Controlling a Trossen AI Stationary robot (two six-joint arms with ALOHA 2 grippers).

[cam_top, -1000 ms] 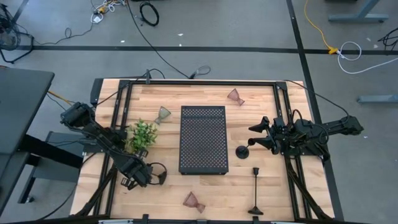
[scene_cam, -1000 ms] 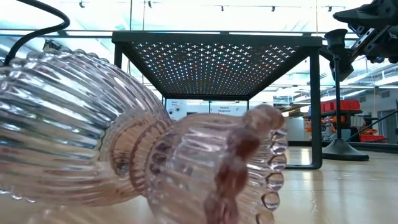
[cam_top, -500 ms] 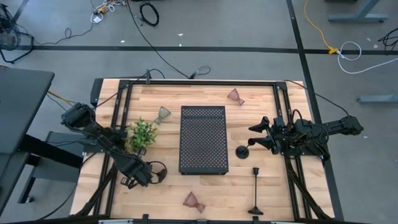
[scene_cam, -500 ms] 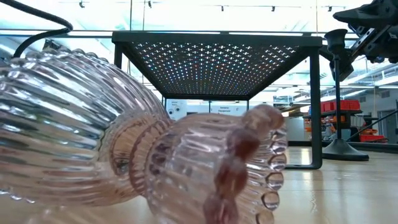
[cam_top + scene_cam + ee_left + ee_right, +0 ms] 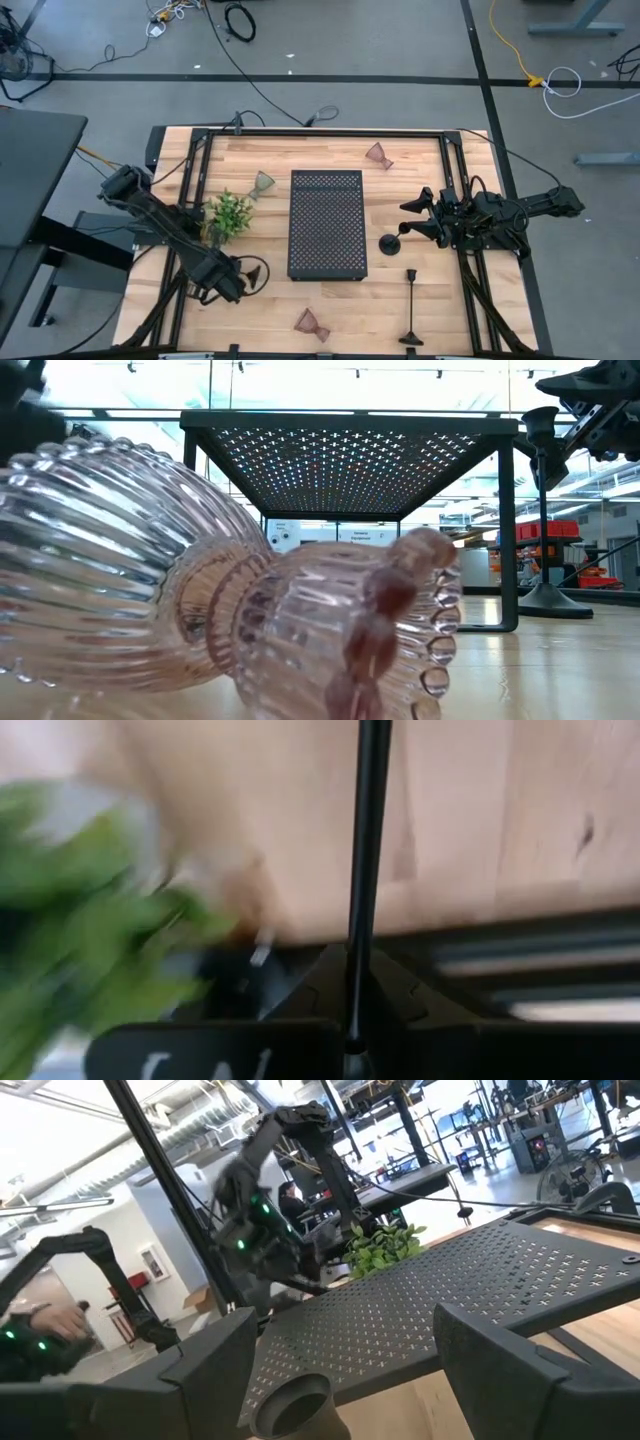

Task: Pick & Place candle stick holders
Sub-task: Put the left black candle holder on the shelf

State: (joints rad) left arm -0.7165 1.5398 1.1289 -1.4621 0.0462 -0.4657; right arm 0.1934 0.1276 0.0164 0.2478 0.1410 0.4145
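Right tool (image 5: 408, 220): spread wide and empty. In its wrist view we see the two dark fingers either side of a cupped stick top, not touching it.
Nearest candlestick (image 5: 545, 510): it stands upright on its round base, just beside the tray's right edge, with its long axis vertical. Its top sits just below the right tool's fingers, which are keeping still.
Nearer arm: the right one by far. The left arm is well apart, across the tray.
Left tool (image 5: 232, 282): raised over the front left of the tabletop (image 5: 400, 180). A thin black stem (image 5: 365, 870) runs straight out from it in its wrist view, but we cannot tell whether it is clamped on that stem.
Third candlestick (image 5: 411, 305): front right, near the edge and untouched — upright or lying, we cannot tell.
Glass cups: a pink one (image 5: 378, 155) at the back right, a greenish one (image 5: 262, 183) at the back left by the plant (image 5: 228, 215), and another pink one (image 5: 311, 323) on its side at the front. All look empty.
Tray (image 5: 326, 225): in the middle of the tabletop, raised on legs — nothing rests on it.
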